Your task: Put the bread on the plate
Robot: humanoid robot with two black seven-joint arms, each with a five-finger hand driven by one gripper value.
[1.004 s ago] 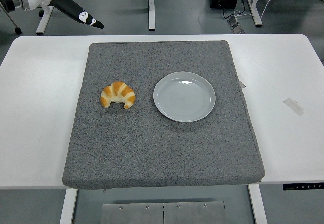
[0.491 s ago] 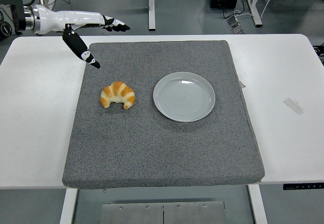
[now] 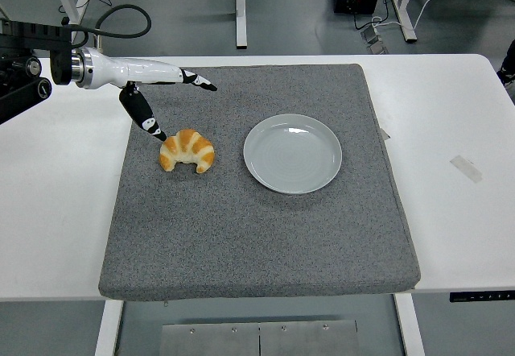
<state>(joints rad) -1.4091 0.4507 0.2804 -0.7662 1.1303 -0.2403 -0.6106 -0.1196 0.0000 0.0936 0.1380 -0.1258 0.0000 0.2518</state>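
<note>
- Here, the left robot hand reaches in over the far-left part of the counter, its fingers spread apart and holding nothing, the thumb pointing down just beside the bread.
- The bread, a croissant, lies on the left half of the grey mat.
- The plate sits empty near the mat's middle, right of the bread and apart from it.

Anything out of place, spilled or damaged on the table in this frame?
Nothing stands out. The croissant lies whole on the grey mat, the plate sits empty and upright beside it, and the left hand hovers open by the croissant.
</note>
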